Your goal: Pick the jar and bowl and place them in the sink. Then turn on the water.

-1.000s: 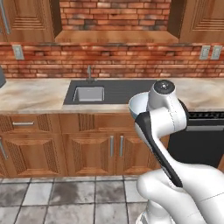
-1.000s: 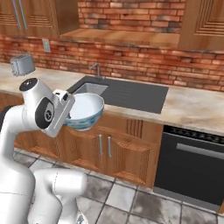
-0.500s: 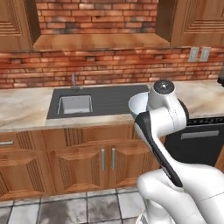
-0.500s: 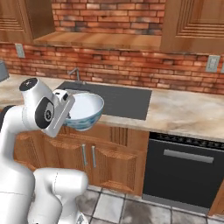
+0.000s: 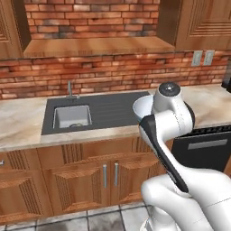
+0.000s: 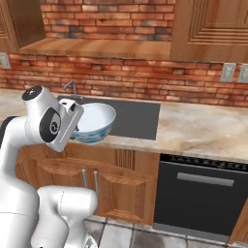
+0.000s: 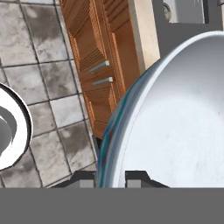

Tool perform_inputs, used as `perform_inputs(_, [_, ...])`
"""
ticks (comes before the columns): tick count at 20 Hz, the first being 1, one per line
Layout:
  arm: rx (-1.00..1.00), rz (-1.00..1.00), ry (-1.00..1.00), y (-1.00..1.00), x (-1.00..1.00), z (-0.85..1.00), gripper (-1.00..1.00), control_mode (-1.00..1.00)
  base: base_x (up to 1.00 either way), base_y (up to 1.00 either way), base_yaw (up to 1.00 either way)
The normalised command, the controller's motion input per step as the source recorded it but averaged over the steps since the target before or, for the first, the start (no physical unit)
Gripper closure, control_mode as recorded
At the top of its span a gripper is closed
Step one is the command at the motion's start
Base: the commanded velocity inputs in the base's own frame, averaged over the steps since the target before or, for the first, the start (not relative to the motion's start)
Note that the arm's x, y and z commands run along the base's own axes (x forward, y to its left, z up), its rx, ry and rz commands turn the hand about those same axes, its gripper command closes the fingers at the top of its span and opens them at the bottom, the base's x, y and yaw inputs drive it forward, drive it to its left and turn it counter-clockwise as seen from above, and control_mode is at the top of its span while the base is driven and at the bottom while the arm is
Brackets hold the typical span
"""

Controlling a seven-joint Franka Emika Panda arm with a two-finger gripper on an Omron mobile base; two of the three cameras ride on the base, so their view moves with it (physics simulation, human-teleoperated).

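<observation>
Jaws are clamped on the rim of the round, deep, pale blue-white glossy bowl, one dark fingertip outside the wall and the other inside. The bowl is carried in the air at the hand, in front of the wooden cabinet fronts and over the tiled floor, level with the edge of the marbled beige worktop. The rectangular light-grey metal sink sits in its dark grey surround further along, below the slim grey faucet, with only its round drain showing at the bottom of the basin.

The grip is a thin pinch on one point of a smooth, wide rim, so the bowl may well pivot or slip if the arm swings fast. A drop here would land on the floor rather than the worktop. Reaching in too low could knock the bowl's far side against the worktop edge or the faucet, and setting it down blind could strike the edge of the basin.
</observation>
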Motion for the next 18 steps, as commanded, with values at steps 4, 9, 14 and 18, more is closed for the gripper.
perform_inputs(4, [0.00, 0.00, 0.00, 0.00, 0.00, 0.00, 1.00, 1.00, 0.37, 0.29, -0.10])
perform_inputs(9, [0.00, 0.00, 0.00, 0.00, 0.00, 0.00, 1.00, 1.00, 0.38, 0.31, -0.08])
perform_inputs(14, [0.00, 0.00, 0.00, 0.00, 0.00, 0.00, 1.00, 1.00, 0.32, 0.37, -0.05])
perform_inputs(18, [0.00, 0.00, 0.00, 0.00, 0.00, 0.00, 1.00, 1.00, 0.25, 0.34, -0.01])
